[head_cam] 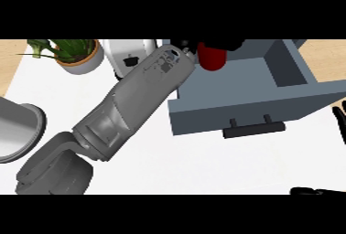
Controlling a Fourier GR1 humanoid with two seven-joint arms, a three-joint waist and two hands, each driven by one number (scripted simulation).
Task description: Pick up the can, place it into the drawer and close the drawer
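— Holding the can [212, 58] over the back of the open drawer [236, 87], that's where I am. My left hand [202, 45] reaches up and across the counter [202, 160] on a long grey forearm, and its black fingers curl round the top of the red can, so only the lower part shows.

— Why so far back in the drawer?

— I judge it gives the can room to stand inside the grey walls and well away from the front panel, which has to slide shut afterwards. The can hangs upright, its lower end near the drawer's floor; whether it touches yet, I cannot tell.

— And your right hand?

— My right hand [340, 116] sits at the right edge, just past the drawer's front corner, fingers relaxed and holding nothing. I'd guess it waits there because the dark handle [252, 130] is near for the push.

— Anything in the way?

— The potted plant [73, 52] and the white appliance [128, 57] stand to the left of my forearm, a metal pot [17, 130] at the left edge. None sits in the drawer's path.
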